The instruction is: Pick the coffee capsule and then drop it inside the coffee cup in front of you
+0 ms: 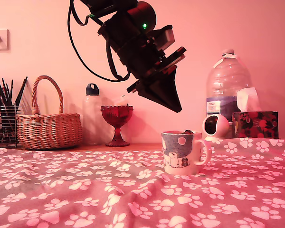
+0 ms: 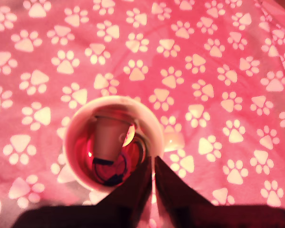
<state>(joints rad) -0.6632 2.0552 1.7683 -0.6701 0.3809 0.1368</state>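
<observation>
The coffee cup (image 1: 180,152) is a white mug with a blue-grey dotted band and small bear figures. It stands on the paw-print cloth right of centre in the exterior view, handle toward that view's right. Seen from above in the wrist view, the cup's rim (image 2: 70,124) rings a pale coffee capsule (image 2: 107,140) that lies tilted inside. My gripper (image 1: 177,108) hangs a little above the cup, pointing down, apart from it. Its dark fingers (image 2: 133,190) meet at the tips over the cup's edge, shut with nothing between them.
Along the back in the exterior view stand a pen holder (image 1: 2,121), a wicker basket (image 1: 48,128), a clear bottle (image 1: 91,114), a red glass goblet (image 1: 116,121), a white round camera (image 1: 214,126), a large plastic bottle (image 1: 228,85) and a tissue box (image 1: 255,123).
</observation>
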